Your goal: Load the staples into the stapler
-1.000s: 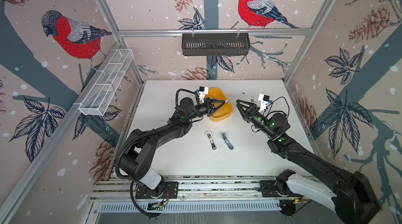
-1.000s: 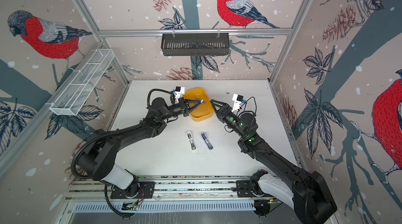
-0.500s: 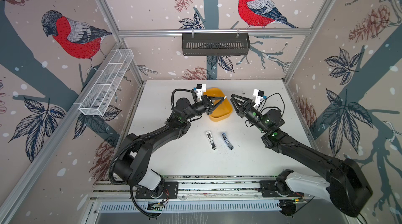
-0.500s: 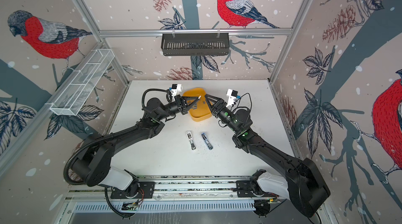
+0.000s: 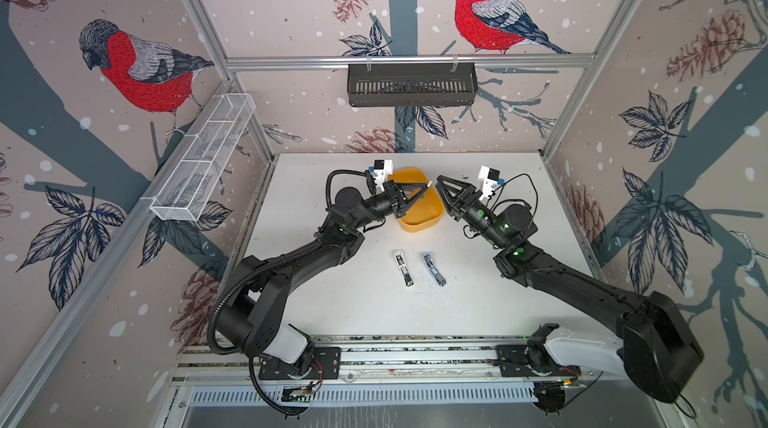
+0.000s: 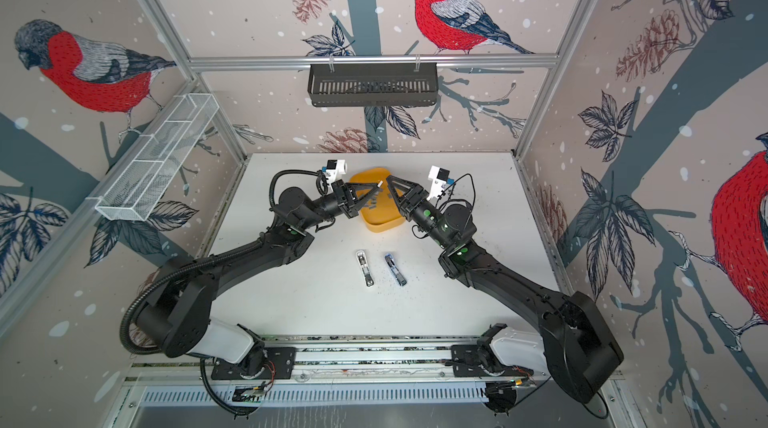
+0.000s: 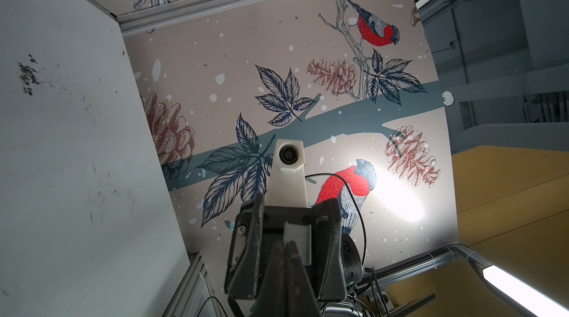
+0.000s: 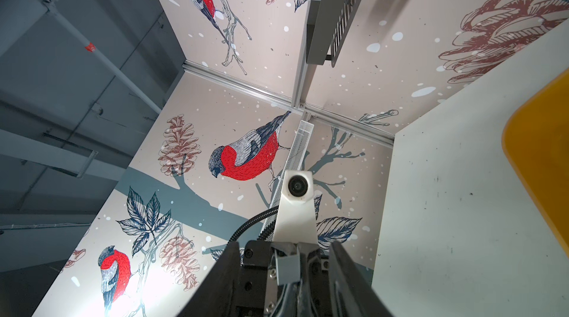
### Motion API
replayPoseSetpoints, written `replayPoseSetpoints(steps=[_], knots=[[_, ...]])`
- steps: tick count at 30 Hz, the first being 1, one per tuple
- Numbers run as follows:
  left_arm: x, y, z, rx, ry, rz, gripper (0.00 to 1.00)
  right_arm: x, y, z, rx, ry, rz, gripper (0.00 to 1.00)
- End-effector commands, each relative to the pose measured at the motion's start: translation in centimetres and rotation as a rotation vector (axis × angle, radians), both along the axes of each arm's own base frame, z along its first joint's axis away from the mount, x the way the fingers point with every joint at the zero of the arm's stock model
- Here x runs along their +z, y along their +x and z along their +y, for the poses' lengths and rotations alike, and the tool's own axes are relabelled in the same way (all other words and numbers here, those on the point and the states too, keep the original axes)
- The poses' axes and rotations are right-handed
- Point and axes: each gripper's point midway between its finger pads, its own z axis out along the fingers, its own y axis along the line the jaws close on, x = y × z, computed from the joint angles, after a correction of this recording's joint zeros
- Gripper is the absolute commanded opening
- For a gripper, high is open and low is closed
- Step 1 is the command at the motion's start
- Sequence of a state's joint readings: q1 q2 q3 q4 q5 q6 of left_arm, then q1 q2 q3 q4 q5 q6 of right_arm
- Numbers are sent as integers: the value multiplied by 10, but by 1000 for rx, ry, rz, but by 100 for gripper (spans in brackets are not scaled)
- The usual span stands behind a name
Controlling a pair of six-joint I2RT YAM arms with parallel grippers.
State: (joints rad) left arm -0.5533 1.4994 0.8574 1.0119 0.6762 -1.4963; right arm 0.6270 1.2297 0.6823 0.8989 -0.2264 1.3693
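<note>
First, low in both top views, the bare white counter (image 5: pixel 353 313) carries two staplers lying side by side but apart: a white stapler (image 5: pixel 402 268) and, to its right, a dark stapler (image 5: pixel 434 270). Above them, at frame centre, sits an orange tray (image 5: pixel 417 225), and over it the two arms meet tip to tip. The left end effector (image 5: pixel 424 189) is pinched fully together on a tiny pale staple strip (image 5: pixel 428 184) (too small to make out more). The right end effector (image 5: pixel 439 179) is parted and holds nothing. In the left wrist view its fingers (image 7: pixel 251 247) stand either side of the left tip; whether they touch it I cannot tell. Farthest, a black slotted basket (image 5: pixel 411 85) hangs on the back wall.
</note>
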Motion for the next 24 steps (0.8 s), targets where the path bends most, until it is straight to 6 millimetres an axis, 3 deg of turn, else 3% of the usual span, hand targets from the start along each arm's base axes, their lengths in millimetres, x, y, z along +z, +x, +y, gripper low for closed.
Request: replayPoseSetpoints(steps=[1, 24], knots=[[22, -5, 3, 1, -53, -61, 0, 16, -1, 0, 7, 43, -40, 48], [19, -5, 2, -9, -53, -56, 0, 16, 2, 12, 35, 44, -47, 44]])
